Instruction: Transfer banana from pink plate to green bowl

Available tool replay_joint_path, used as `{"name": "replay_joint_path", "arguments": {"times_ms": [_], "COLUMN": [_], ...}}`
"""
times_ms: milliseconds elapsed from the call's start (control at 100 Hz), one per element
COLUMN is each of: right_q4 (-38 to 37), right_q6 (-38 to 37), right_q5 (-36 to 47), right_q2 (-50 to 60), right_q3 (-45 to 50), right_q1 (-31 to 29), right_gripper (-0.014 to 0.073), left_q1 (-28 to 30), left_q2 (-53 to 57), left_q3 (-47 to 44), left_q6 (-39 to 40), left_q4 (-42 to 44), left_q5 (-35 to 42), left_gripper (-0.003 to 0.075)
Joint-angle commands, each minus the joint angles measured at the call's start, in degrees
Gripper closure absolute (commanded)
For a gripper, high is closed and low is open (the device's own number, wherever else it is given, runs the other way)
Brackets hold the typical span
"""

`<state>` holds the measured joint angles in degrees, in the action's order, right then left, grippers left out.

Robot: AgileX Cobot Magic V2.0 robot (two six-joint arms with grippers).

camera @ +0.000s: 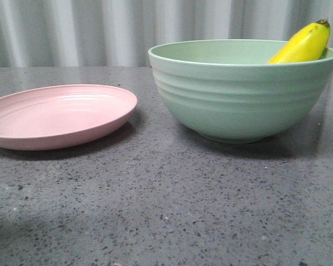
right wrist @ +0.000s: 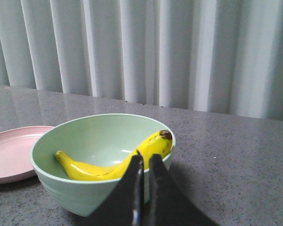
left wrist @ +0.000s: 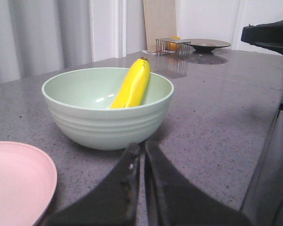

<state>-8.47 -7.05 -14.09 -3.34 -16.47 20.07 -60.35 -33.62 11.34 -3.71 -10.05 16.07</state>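
A long grey curtain [right wrist: 179, 52] is hanging behind a dark speckled table [camera: 166, 210]. On the table, the pink plate [camera: 55, 116] is sitting just beside the green bowl [camera: 238, 88], and nothing is lying on the plate. The banana [right wrist: 108, 165] is lying inside the green bowl. Its bottom end is resting low in the bowl and its dark stem end is leaning up on the rim and poking out a little over the edge.

The left gripper [left wrist: 142, 155] is hanging near the bowl with its two fingers pressed almost together, and it is holding nothing. The right gripper [right wrist: 145, 162] is hanging close to the bowl on the other side, with only a thin gap between its fingers, and it is holding nothing too. Neither one is touching the banana.

It looks like the job is just about done, since the banana is sitting in the bowl and not on the plate. The next move is probably just pulling both arms back, going gently so they are not bumping the bowl or knocking the banana's stem end off the rim.
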Motion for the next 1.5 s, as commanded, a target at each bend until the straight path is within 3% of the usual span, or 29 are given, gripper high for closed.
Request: {"name": "replay_joint_path", "arguments": {"times_ms": [0,510,690,870,1150,1490], "right_q4": [-1.1,-1.1,-1.1,-1.1,-1.1,-1.1], "right_q6": [0.5,0.5,0.5,0.5,0.5,0.5], "right_q5": [4.1,2.6,2.6,2.6,2.6,2.6], "right_q2": [-0.1,-0.1,-0.1,-0.1,-0.1,-0.1], "right_q3": [-0.3,0.9,0.9,0.9,0.9,0.9], "right_q1": [-0.4,-0.4,-0.4,-0.4,-0.4,-0.4], "right_gripper": [0.0659,0.0659,0.0659,0.0659,0.0659,0.0659], "left_q1": [-0.6,-0.6,1.6,9.8,27.0,45.6], "left_q2": [0.8,0.7,1.8,7.2,13.4,29.4], "left_q3": [-0.2,-4.1,-8.5,-11.9,-11.9,-11.9], "left_q6": [-0.1,-0.1,-0.1,-0.1,-0.1,-0.1], "left_q4": [-0.5,-0.5,-1.0,-0.7,0.8,1.3], "left_q5": [6.1,6.1,19.9,22.5,14.7,-16.1], "left_gripper": [0.0741,0.0741,0.0741,0.0741,0.0741,0.0741]}}
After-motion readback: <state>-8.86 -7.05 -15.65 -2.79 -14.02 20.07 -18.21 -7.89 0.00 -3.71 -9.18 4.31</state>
